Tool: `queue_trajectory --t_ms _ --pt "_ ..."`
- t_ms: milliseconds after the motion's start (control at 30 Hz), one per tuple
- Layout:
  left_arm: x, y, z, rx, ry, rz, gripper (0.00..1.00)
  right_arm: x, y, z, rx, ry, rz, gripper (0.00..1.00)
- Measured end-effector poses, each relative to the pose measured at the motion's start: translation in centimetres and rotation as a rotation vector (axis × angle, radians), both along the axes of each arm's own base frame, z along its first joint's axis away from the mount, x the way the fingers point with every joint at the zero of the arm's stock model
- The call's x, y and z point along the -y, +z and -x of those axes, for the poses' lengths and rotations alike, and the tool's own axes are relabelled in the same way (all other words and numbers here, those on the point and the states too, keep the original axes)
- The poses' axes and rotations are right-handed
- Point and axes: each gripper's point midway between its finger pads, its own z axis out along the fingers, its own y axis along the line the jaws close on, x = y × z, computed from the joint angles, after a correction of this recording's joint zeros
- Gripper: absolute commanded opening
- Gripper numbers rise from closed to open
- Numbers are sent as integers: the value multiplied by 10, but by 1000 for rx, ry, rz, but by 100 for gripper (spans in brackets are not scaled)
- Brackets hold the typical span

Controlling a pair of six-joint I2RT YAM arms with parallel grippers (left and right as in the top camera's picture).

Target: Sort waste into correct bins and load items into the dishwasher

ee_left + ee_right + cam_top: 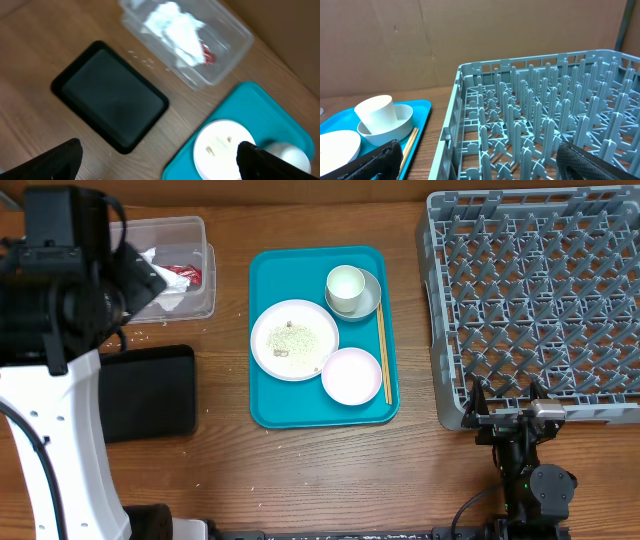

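A crumpled white napkin (165, 292) (175, 27) and a red wrapper (189, 276) (208, 56) lie in the clear tub (197, 235) (227, 70). The black tray (150, 392) (110, 95) holds nothing. The teal tray (268, 400) carries a large plate (294, 340) (222, 150) with rice bits, a small pale-pink plate (351, 376), a white cup (346, 284) (376, 114) in a grey-white bowl (370, 302) (400, 127), and chopsticks (383, 355) (409, 142). My left gripper (157, 160) is open, high above the table. My right gripper (505, 400) (480, 155) is open at the front left edge of the grey dish rack (535, 300) (545, 120).
Loose rice grains (140, 335) (142, 57) lie on the wood table between the clear tub and the black tray. My left arm's white body (55, 430) covers the table's left side. A brown cardboard wall (470, 40) stands behind the table.
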Motion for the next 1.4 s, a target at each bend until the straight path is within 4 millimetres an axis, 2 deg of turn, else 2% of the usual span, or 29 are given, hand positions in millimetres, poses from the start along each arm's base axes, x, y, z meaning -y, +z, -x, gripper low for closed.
queue_trajectory --t_ms 167,300,500,833,1033,1200,1300,1400 --pt "-42 -12 12 -9 229 40 100 0 0 0 1 0 0 100" --pt "-65 -21 22 -21 341 60 100 0 0 0 0 0 0 100" --pt "-66 -30 23 -46 361 77 100 0 0 0 0 0 0 100" --pt "-64 -30 16 -19 359 107 100 0 0 0 0 0 0 100" --pt "-81 -33 16 -3 399 145 100 0 0 0 0 0 0 100" --pt "-101 -43 19 -25 464 170 100 0 0 0 0 0 0 100" --pt "-106 -51 16 -48 477 180 100 0 0 0 0 0 0 100" --pt "-107 -58 12 -71 474 189 100 -1 12 0 48 4 2 100"
